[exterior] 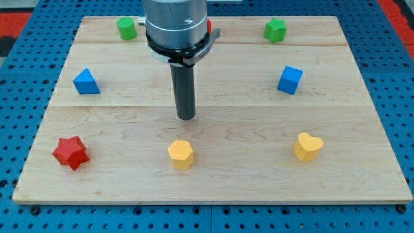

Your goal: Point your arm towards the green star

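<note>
The green star (275,30) lies near the view's top right on the wooden board (213,181). My tip (186,117) rests on the board near its middle, well below and to the left of the green star. The tip touches no block. The nearest block is a yellow hexagonal block (181,154), just below the tip.
A second green block, a cylinder (127,28), is at top left. A blue triangle (86,82) is at left, a blue cube (290,79) at right, a red star (70,152) at bottom left and a yellow heart (308,146) at bottom right. A red block (209,26) peeks out behind the arm.
</note>
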Robot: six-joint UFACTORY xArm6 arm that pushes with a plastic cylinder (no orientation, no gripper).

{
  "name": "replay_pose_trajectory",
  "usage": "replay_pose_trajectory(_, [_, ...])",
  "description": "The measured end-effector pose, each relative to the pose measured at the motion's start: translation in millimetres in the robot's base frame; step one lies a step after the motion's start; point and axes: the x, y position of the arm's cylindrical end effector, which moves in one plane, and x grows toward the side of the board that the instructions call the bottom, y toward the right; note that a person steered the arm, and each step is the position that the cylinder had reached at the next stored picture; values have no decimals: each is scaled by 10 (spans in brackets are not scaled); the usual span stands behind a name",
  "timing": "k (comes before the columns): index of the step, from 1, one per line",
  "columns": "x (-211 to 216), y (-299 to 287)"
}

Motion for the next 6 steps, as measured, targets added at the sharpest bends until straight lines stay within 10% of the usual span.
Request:
replay_pose_trajectory(2, [65, 431])
replay_pose_trajectory(4, [-791, 268])
replay_pose_trajectory(6, [-1797, 1814])
